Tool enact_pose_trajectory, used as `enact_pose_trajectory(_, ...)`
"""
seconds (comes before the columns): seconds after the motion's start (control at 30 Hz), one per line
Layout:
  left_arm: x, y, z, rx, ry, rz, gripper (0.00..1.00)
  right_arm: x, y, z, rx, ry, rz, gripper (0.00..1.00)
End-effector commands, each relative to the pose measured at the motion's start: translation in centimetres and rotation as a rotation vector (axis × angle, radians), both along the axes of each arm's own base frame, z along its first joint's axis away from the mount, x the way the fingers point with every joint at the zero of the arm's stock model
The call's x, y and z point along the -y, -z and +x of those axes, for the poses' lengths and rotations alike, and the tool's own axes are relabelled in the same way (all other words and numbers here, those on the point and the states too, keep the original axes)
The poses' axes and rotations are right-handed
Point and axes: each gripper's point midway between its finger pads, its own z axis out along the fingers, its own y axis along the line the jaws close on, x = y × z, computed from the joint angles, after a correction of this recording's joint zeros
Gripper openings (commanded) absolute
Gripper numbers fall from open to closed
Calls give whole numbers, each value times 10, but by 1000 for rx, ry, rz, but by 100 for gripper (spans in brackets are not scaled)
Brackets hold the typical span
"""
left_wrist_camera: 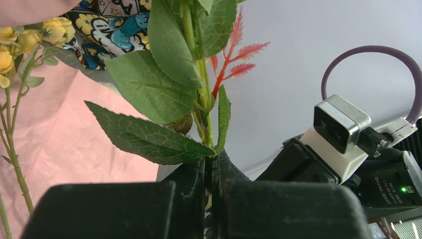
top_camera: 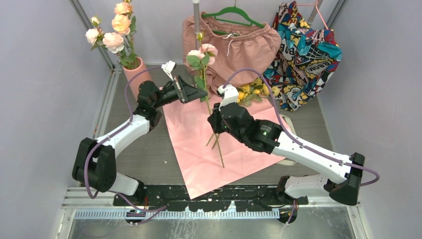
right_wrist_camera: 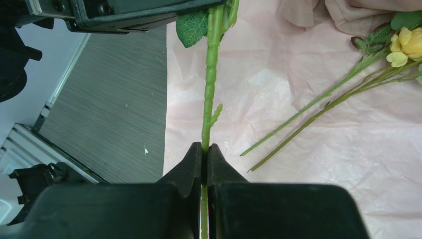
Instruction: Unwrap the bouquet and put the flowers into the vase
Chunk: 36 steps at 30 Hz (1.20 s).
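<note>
The left tool [left_wrist_camera: 209, 167] is clamped on a pink rose stem [top_camera: 203, 74] just below its leaves. The right tool [right_wrist_camera: 204, 149] is pinched shut on the same stem lower down. Under them the unfolded pink paper [top_camera: 196, 149] lies on the surface [top_camera: 144, 154], with the yellow flowers [top_camera: 251, 91] at its far edge. The vase [top_camera: 135, 72], already holding pink blooms, stands at the far left.

On the table: one tall salmon-pink tapered vase [top_camera: 134, 72] holding four open peach-pink blooms [top_camera: 113, 42], and one flat sheet of pale pink wrapping paper [top_camera: 199, 149]. One leafy green stem with two pink roses [top_camera: 209, 50], plus two thin green yellow-flowered stems [right_wrist_camera: 298, 109] lying on the paper. At the back: one pair of dusty-pink shorts [top_camera: 234, 45] on one green hanger [top_camera: 234, 14], one multicoloured printed garment [top_camera: 298, 55], one grey metal pole [top_camera: 196, 15].
</note>
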Motion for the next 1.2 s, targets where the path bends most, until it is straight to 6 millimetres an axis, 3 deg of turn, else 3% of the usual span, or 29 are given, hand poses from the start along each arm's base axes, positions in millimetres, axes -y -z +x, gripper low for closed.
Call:
enact_pose_trajectory(0.0, -5, -25, -9, 130, -11, 24, 0, 7, -36, 1, 77, 25, 92, 19)
enact_pose_trajectory(0.03, -9, -27, -5, 143, -43, 53, 0, 11, -38, 1, 84, 35, 96, 38)
enact_pose_trajectory(0.1, -25, -38, 2, 188, -151, 136, 0, 20, -42, 0, 100, 56, 108, 65)
enact_pose_trajectory(0.2, -58, -63, 18, 273, -371, 295, 0, 33, -48, -2, 126, 79, 122, 83)
enact_pose_trajectory(0.33, -110, -104, 33, 354, -615, 479, 0, 51, -42, 0, 147, 137, 100, 87)
enact_pose_trajectory(0.53, -205, -166, 61, 449, -1042, 685, 0, 53, -31, 1, 140, 144, 70, 88)
enact_pose_trajectory(0.73, -287, -205, 98, 507, -1423, 699, 0, 55, -23, 5, 140, 154, 46, 89)
enact_pose_trajectory(0.9, -301, -234, 119, 567, -1483, 654, 0, 53, -13, 7, 124, 151, 30, 89)
enact_pose_trajectory(1.17, -315, -274, 120, 645, -1550, 700, 0, 47, 0, 9, 92, 137, 41, 88)
